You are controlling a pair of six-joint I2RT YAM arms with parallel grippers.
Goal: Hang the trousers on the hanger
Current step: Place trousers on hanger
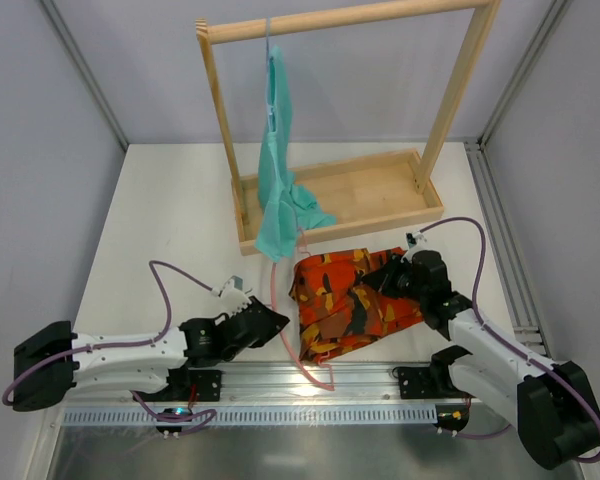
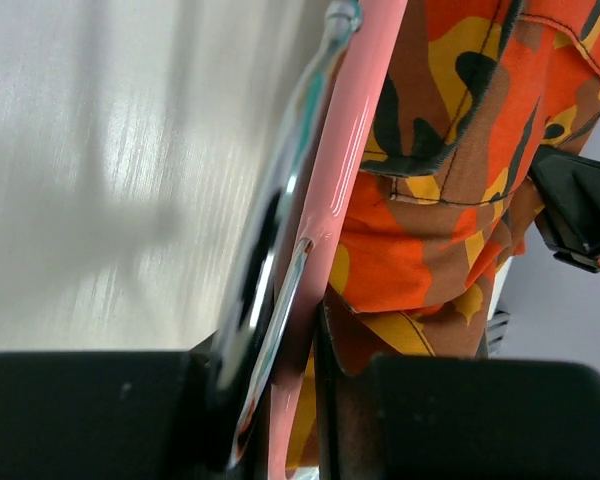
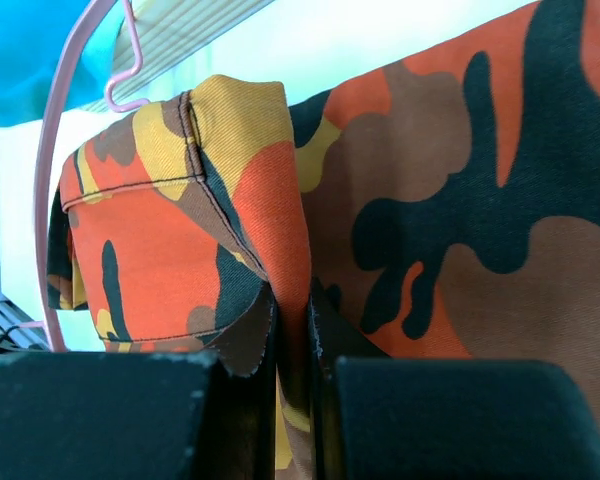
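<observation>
The camouflage trousers [image 1: 350, 300] lie folded on the table between the arms. The pink hanger [image 1: 287, 345] lies along their left edge, partly under the cloth. My left gripper [image 1: 277, 322] is shut on the hanger; in the left wrist view the pink bar [image 2: 340, 170] and metal hook [image 2: 280, 230] run between the fingers [image 2: 160, 400], with the trousers [image 2: 450, 200] right beside. My right gripper [image 1: 390, 278] is shut on a raised fold of the trousers [image 3: 280, 230] near their middle. The hanger [image 3: 52, 190] curves at the left of the right wrist view.
A wooden rack [image 1: 330, 20] with a tray base [image 1: 380, 190] stands at the back. A teal garment [image 1: 280, 180] hangs from it, its end draping on the table near the trousers. A metal rail [image 1: 280, 385] runs along the near edge.
</observation>
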